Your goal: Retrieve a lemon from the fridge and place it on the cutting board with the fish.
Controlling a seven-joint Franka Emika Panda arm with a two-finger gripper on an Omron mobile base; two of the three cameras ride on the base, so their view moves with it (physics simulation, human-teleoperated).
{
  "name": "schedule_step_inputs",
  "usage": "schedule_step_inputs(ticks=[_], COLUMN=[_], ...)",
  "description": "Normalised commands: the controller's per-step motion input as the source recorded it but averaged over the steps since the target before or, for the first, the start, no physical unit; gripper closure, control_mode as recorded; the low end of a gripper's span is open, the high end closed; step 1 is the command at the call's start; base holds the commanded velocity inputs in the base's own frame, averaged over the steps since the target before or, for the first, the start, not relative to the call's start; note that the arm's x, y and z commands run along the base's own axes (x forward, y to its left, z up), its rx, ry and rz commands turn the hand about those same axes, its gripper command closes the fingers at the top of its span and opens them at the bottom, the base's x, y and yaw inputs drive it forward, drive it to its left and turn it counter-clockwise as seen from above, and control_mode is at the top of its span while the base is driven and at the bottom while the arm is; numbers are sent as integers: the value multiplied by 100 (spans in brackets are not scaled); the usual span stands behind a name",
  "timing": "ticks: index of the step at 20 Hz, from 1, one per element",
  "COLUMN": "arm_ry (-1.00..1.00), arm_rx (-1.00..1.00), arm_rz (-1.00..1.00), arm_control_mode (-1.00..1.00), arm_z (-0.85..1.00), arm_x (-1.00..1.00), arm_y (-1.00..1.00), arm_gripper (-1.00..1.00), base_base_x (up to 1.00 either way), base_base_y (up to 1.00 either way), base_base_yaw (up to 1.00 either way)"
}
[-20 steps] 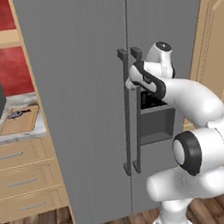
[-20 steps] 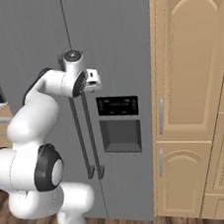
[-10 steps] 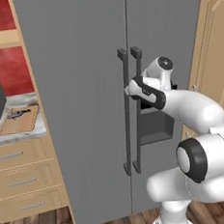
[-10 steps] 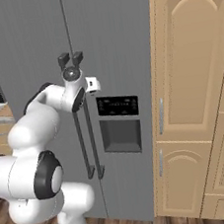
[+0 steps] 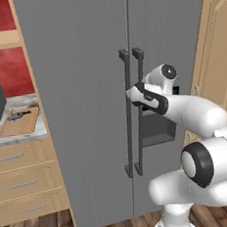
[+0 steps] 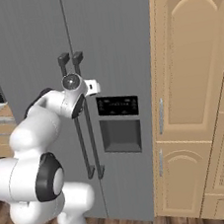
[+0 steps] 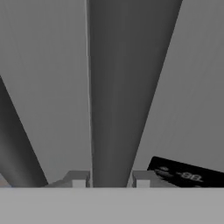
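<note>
With the hand (image 7: 110, 180) clamped on the right-hand dark bar handle (image 5: 141, 110) of the tall matte grey fridge (image 5: 81, 64), whose doors are shut with no lemon visible, it should pull straight back, then follow the door's arc to avoid slipping.

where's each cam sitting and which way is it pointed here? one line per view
Left base view: behind the arm on its left, facing the fridge; arm rises lower right, hand at the handle; cutting board at left.
Right base view: behind on its right, facing the same doors and the wooden cabinets; arm lower left.
Hand view: on the hand, looking along the gripper; fingertips flank the handle.
Both base views share fridge, handles, arm.
</note>
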Motion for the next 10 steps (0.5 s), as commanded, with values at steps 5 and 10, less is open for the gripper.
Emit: schedule_step_inputs(ticks=[5, 10], arm_ry=[0, 0], arm_rx=[0, 0], arm_rz=[0, 0], arm_control_mode=[-100, -100], arm_z=[10, 32], arm_x=[-23, -81], arm_y=[-4, -33], arm_gripper=[100, 100], base_base_x=[0, 0], base_base_y=[0, 0], base_base_yaw=[0, 0])
